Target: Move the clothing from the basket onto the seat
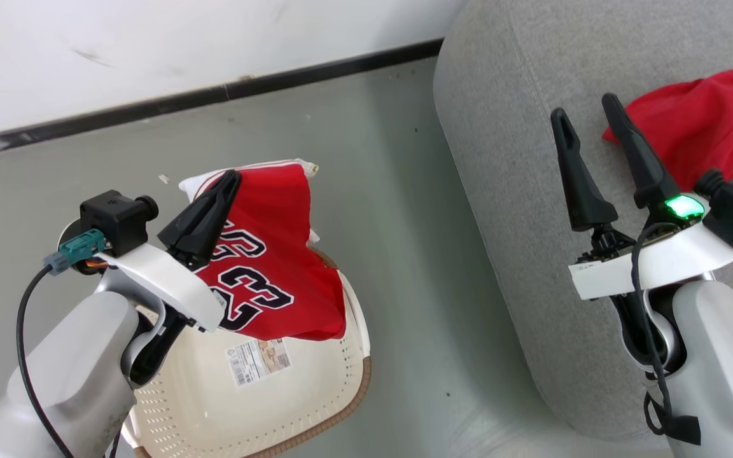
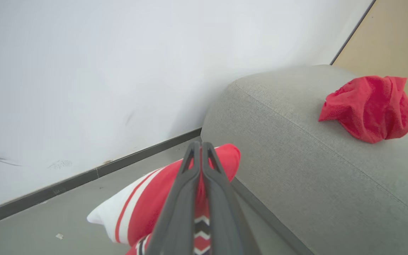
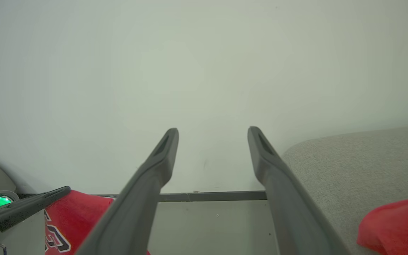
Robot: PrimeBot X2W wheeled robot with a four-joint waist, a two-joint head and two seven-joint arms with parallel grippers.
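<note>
**benchwatcher:** Closest to the lens is the pale left forearm point(image 1: 67, 375), low in the head view. What's the left gripper point(image 1: 233, 177) doing up there?

**lintroller:** It's pinched tight on the jersey point(image 1: 277, 254), fingers pressed together with red cloth between them. The jersey hangs from the tips above the basket point(image 1: 315, 407), big dark numbers facing the camera (they look tilted from here). I can't tell whether the bottom hem touches the basket.

**benchwatcher:** And the basket itself?

**lintroller:** It sits on the grey floor point(image 1: 392, 210) beside the seat point(image 1: 506, 127). The cream bottom is bare apart from a paper label point(image 1: 261, 360).

**benchwatcher:** Right side?

**lintroller:** The right gripper point(image 1: 585, 108) is spread wide with nothing between the fingers, hanging over the seat's edge. The plain red garment point(image 1: 697, 121) lies bunched on top of the seat, just beside that gripper's outer finger. The left wrist view shows it near the seat's far rounded corner.
</note>
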